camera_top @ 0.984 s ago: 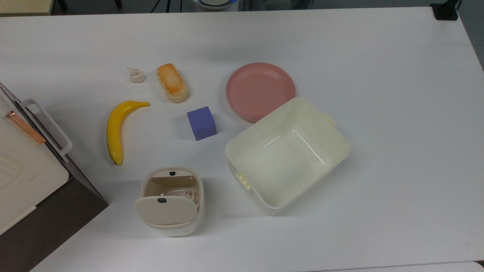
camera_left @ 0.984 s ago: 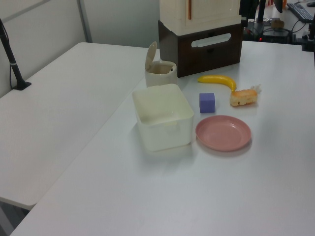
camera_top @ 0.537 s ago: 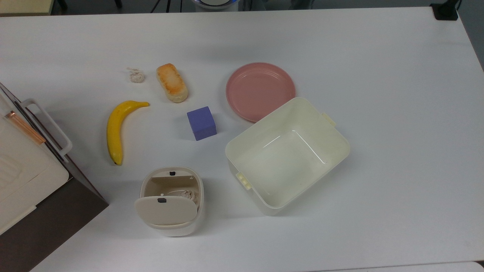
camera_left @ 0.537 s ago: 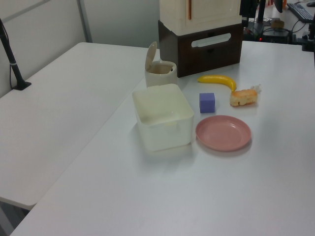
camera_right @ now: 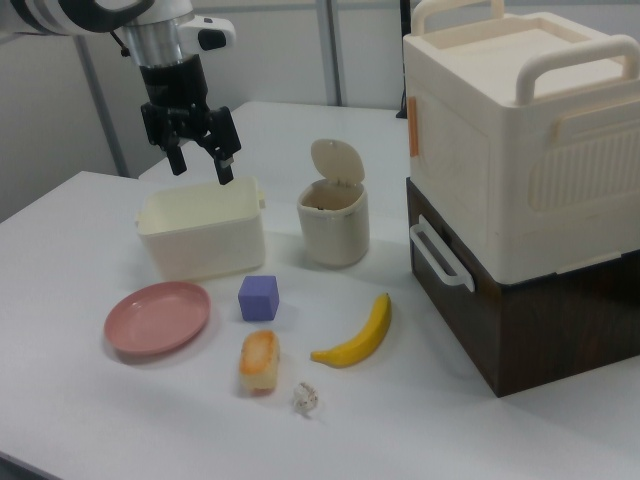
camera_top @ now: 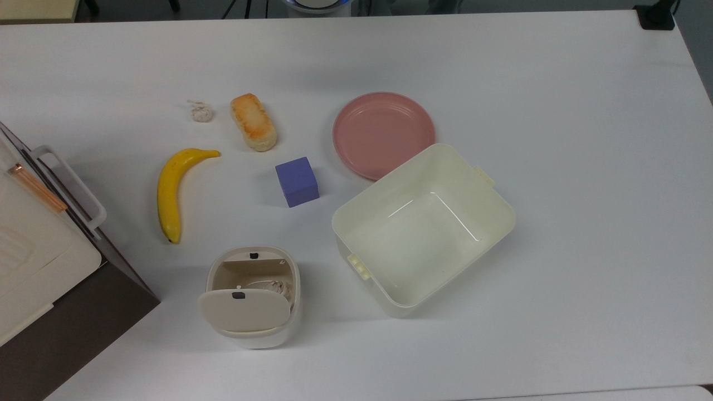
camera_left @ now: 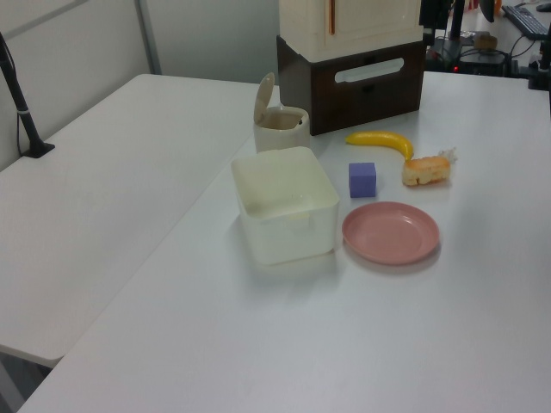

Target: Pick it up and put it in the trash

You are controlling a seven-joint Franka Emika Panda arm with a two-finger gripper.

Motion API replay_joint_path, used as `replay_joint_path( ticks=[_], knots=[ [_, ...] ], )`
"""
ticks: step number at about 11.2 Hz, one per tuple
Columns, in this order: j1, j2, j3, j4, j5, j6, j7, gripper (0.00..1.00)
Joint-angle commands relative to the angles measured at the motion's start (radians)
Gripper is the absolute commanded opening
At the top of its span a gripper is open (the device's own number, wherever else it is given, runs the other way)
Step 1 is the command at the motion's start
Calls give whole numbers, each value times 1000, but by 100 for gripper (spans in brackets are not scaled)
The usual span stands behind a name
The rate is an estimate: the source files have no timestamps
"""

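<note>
The tiny crumpled off-white paper wad point(camera_top: 201, 112) lies on the white table left of an orange-topped bread roll point(camera_top: 254, 122); it also shows behind the roll in the left view point(camera_left: 451, 156) and near the front edge in the right view point(camera_right: 305, 398). The small beige trash bin point(camera_top: 253, 295) point(camera_left: 280, 127) point(camera_right: 334, 222) stands with its flap lid tipped up, and another pale wad point(camera_top: 277, 288) lies inside. My gripper point(camera_right: 203, 168) hangs open and empty, high over the table, far from the wad.
A banana point(camera_top: 170, 189) and purple cube point(camera_top: 297, 181) lie between wad and bin, the pink plate off to the side. The large cream tub point(camera_top: 412, 239) sits to the bin's right in the top view. A brown-and-cream box point(camera_right: 520, 180) stands beside the bin.
</note>
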State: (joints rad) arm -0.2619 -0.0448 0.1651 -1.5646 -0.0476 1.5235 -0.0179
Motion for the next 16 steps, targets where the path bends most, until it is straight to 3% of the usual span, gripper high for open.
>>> replay_joint_path(
  ticks=[1,8,12,16],
  knots=[
    [18,-10,7,0,-52,-28,-7,100],
    [18,-14,7,1,-55,-57,-16,100],
    [20,-12,30,-5,-103,-91,-19,100],
    [9,-10,28,-11,-104,-138,-111,100]
  ],
)
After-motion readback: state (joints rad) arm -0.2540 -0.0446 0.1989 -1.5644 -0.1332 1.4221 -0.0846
